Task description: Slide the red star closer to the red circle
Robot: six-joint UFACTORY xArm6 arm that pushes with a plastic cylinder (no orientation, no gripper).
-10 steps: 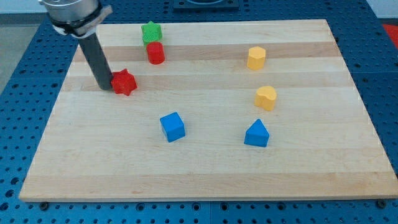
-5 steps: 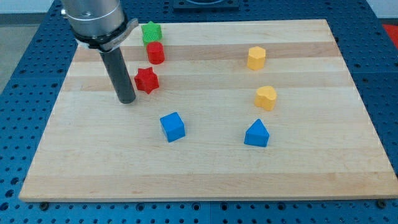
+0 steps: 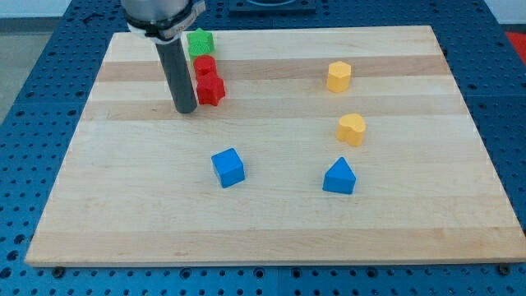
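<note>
The red star [image 3: 211, 90] lies on the wooden board [image 3: 271, 222] in the view's upper left, touching the red circle [image 3: 205, 67] just above it. My tip [image 3: 186, 109] rests on the board just left of and slightly below the red star, close against it. The dark rod rises from the tip toward the view's top.
A green star [image 3: 199, 41] sits just above the red circle near the board's top edge. A yellow hexagon [image 3: 339, 76] and a yellow heart [image 3: 352, 129] are at the right. A blue cube [image 3: 228, 167] and a blue triangle [image 3: 339, 177] lie lower down.
My tip has moved right and up, pushing the red star right and up until it sits against the red circle. The other blocks have not moved.
</note>
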